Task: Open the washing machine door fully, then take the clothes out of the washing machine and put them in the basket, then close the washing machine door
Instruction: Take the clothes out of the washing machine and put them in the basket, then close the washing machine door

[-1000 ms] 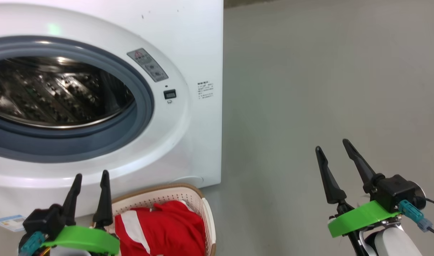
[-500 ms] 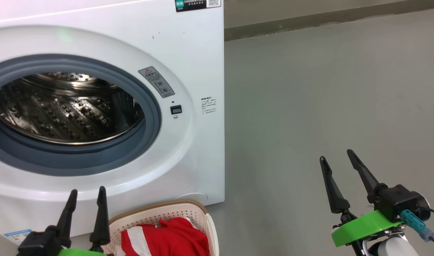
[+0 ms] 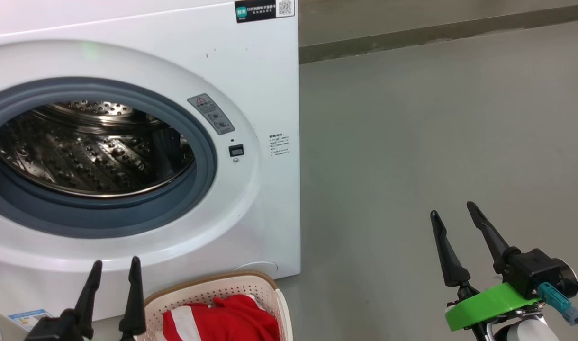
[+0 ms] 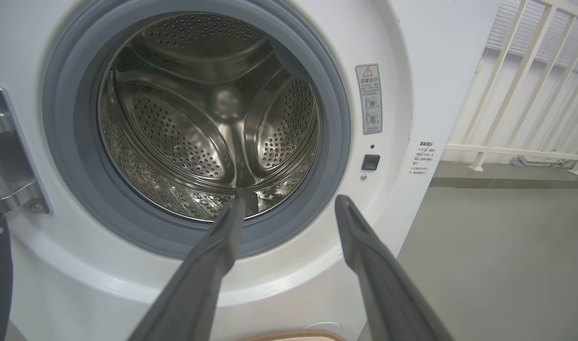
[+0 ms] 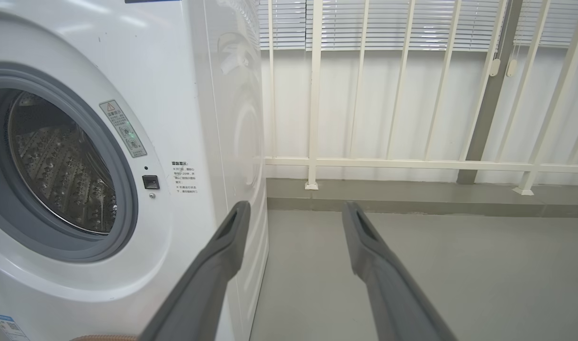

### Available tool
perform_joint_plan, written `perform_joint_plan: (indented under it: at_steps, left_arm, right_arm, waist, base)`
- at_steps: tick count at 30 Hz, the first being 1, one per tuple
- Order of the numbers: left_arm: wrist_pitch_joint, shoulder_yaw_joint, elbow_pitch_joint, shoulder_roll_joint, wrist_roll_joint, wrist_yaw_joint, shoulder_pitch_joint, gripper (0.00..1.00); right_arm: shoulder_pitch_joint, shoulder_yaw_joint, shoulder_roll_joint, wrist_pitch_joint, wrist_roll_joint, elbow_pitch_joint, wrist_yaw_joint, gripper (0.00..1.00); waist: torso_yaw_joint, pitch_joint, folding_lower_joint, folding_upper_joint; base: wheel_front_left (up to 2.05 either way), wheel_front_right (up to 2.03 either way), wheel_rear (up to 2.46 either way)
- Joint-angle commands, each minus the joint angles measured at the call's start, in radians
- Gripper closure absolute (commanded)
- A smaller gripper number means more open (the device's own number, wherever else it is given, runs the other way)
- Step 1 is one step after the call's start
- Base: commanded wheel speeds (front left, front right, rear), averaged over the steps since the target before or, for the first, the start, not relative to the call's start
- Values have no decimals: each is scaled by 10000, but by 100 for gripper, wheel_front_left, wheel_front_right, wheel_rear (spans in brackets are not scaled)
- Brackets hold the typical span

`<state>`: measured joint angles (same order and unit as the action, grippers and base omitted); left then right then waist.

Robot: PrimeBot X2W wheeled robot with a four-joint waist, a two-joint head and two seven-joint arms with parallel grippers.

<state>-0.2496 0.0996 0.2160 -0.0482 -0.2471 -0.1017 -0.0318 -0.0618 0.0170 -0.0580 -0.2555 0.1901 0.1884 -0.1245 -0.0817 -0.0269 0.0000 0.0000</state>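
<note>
The washing machine (image 3: 265, 94) stands with its round mouth uncovered, and the steel drum (image 4: 199, 118) shows bare perforated metal. The red and white clothes (image 3: 222, 322) lie in the basket (image 3: 208, 286), which sits on the floor (image 3: 412, 142) directly in front of the machine. The left fingers (image 3: 134, 293) are spread apart and hold nothing. They point level at the machine's front, above the height of the basket and clear of the clothes. The right fingers (image 3: 449, 255) are also spread and empty, over bare floor, well apart from the basket and the machine.
</note>
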Motion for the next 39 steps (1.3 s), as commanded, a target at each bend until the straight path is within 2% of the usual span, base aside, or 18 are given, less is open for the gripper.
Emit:
perform_joint_plan:
  at_steps: [1, 19, 23, 30, 39]
  left_arm:
    - [-122, 363, -282, -121, 116, 63, -24, 0]
    - [-122, 164, -676, -219, 181, -34, 95, 0]
    - [-122, 173, -628, -253, 287, 144, 97, 0]
    - [-122, 180, -575, -297, 278, 271, 55, 0]
    - [-122, 74, -631, -389, 195, 206, 14, 0]
  right_arm:
    - [-65, 245, -116, -63, -81, -288, -62, 0]
    - [0, 268, -138, -63, -86, -274, -62, 0]
    - [-19, 263, -143, -63, -85, -250, -62, 0]
    - [-21, 254, -138, -63, -71, -216, -62, 0]
    - [-23, 258, -117, -63, -56, -207, -62, 0]
  waist:
    - [-4, -13, 0, 0]
    - [-25, -63, 0, 0]
    - [-21, -57, 0, 0]
    - [1, -57, 0, 0]
    - [28, -36, 0, 0]
  base:
    - [0, 0, 0]
    - [0, 0, 0]
    - [-16, 5, 11]
    - [-97, 68, 28]
    - [-183, 182, 0]
